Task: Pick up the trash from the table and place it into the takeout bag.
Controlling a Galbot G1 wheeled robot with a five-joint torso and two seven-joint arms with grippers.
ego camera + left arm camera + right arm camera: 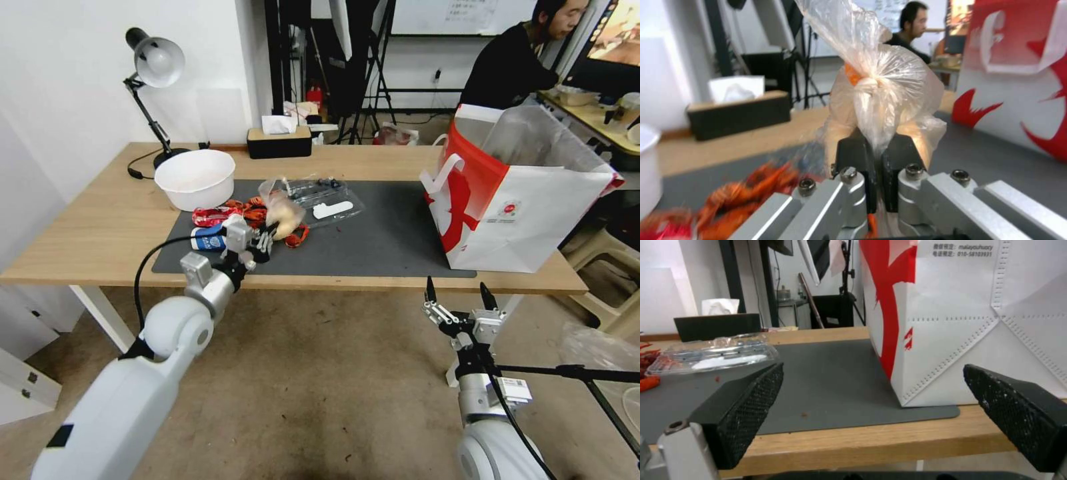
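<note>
My left gripper (265, 241) is shut on the knotted neck of the clear bag with a bun (285, 213), low over the dark mat's left part. In the left wrist view the black pads (853, 153) pinch the clear bag (882, 83) just below its knot. Beside it lie red wrappers (220, 215), a blue-white paper cup (208, 238) on its side and a clear plastic tray (328, 197). The takeout bag (527, 200) stands open at the mat's right end. My right gripper (459, 293) hangs open in front of the table's front edge, facing the takeout bag (973, 323).
A white bowl (195, 177) sits at the mat's back left corner. The black tissue box (279, 142) and desk lamp (157, 63) stand along the table's far edge (373, 152). The mat (393, 233) is bare between the litter and the bag.
</note>
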